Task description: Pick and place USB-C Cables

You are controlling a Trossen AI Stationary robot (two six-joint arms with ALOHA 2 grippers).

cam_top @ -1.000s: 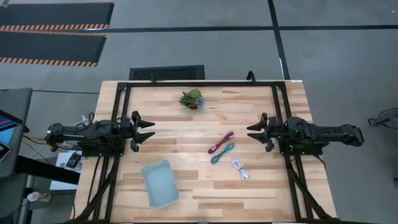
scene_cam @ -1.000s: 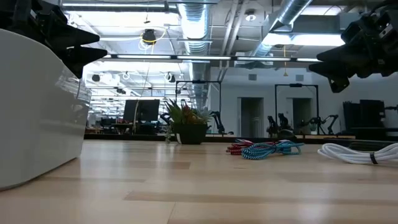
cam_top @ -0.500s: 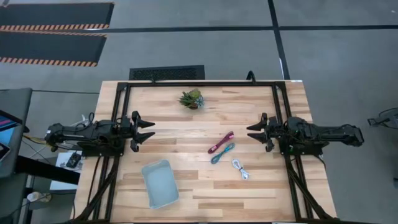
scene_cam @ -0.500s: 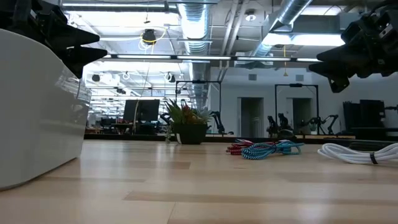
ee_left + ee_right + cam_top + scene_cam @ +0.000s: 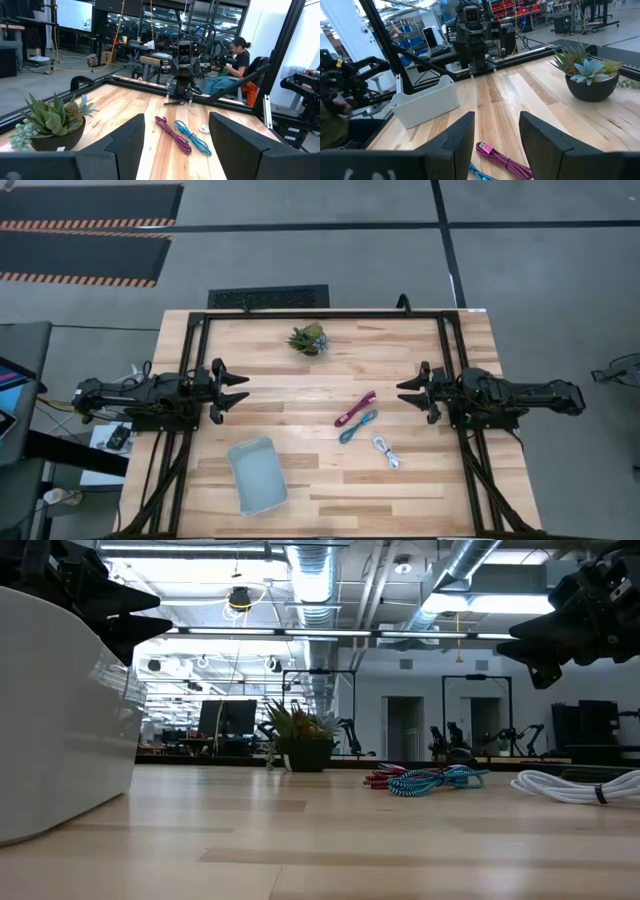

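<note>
Left tool (image 5: 238, 391) hangs over the pale wood-plank tabletop (image 5: 300, 490) with its dark, pointed fingers spread wide, nothing in them. Just below it sits a smooth opaque rectangular bin (image 5: 257, 474) with rounded corners. A spiky green potted plant (image 5: 308, 338) sits near the far edge. Right of centre lie the thin braided cables: magenta-pink cable (image 5: 355, 409), teal cable (image 5: 358, 426) just beside it, then the white-grey cable (image 5: 387, 451), a little loop. Right tool (image 5: 410, 392) is also spread open and empty, near the cables but not touching.
</note>
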